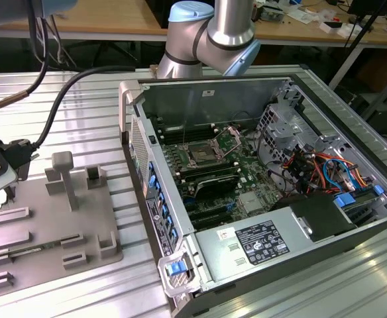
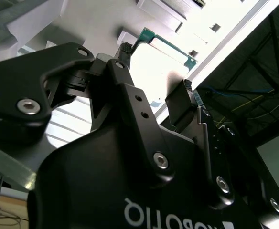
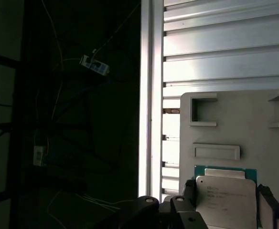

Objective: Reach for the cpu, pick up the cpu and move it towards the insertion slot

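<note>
Exterior view takes in a slatted metal table (image 1: 61, 86). An open computer case (image 1: 213, 99) lies on its side toward the exterior view's right. A grey plastic tray (image 1: 41, 225) with rectangular recesses sits toward the exterior view's left. Inside the case, on the green board, is the insertion slot (image 1: 200, 156), a metal-framed square with a dark centre, and it stands empty. The arm (image 1: 210, 36) rises behind the case.

In the second wrist view the gripper (image 2: 156, 71) is about half open. In the first wrist view its dark fingers (image 3: 269, 206) sit against two opposite edges of the cpu (image 3: 225, 198), so it appears to hold the chip. The cpu is at the grey tray, just beside the tray's recesses and well apart from the slot. It is raised off the tray.

The chip is likely light and quite stiff, though its smooth metal cap would be slippery and its underside contacts fragile. The thin side edges, where the fingers now sit, are the sensible place to grip it, squarely and without much force.

It looks like a small flat square with a pale silvery cap on a thin green board whose rim shows around it.
</note>
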Robot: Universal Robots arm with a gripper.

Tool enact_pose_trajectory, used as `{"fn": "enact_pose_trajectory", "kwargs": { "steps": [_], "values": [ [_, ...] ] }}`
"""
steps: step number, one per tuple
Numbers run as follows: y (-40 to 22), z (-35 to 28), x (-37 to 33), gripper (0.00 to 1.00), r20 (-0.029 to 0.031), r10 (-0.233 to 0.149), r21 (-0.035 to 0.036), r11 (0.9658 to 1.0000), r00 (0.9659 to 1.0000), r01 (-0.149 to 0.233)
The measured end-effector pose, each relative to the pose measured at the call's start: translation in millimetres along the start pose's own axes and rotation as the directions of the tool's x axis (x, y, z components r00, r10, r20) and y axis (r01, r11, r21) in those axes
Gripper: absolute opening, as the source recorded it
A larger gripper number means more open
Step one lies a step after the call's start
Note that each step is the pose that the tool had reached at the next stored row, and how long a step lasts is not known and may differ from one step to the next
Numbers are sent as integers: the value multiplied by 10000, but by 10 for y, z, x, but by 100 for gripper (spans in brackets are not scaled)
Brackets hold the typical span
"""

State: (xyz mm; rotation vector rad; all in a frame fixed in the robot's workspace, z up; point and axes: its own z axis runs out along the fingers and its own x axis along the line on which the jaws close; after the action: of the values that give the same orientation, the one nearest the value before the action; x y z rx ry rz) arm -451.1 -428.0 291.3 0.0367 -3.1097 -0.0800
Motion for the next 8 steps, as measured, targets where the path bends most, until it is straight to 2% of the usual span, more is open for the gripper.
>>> {"fn": "enact_pose_trajectory", "kwargs": {
  "steps": [8],
  "values": [
    [7,-122,3,55,0,0,0,10000,10000,0]
  ]
}}
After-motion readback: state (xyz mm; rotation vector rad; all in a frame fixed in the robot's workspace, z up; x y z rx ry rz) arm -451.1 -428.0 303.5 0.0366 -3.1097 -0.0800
